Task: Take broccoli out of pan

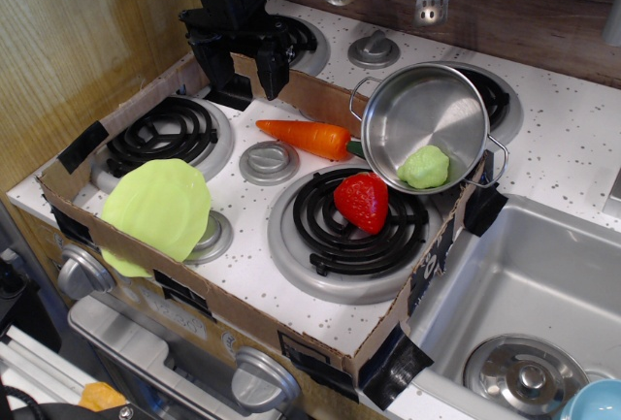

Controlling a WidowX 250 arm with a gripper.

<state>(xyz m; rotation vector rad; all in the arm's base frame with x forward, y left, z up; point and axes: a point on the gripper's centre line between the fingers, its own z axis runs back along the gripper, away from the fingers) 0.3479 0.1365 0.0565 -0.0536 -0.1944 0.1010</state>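
The broccoli (425,167) is a small pale green lumpy toy lying inside the pan (412,110), at its lower right side. The pan is a shiny steel pot with two wire loop handles, tilted, resting on the cardboard wall at the right of the stove. My black gripper (243,66) hangs at the back left of the stove, well left of the pan, above the cardboard edge. Its two fingers stand apart with nothing between them.
An orange carrot (306,135) lies left of the pan. A red strawberry (363,201) sits on the front right burner. A yellow-green wavy plate (155,209) leans at the front left. A cardboard wall (427,274) rings the stove. A steel sink (534,284) lies at the right.
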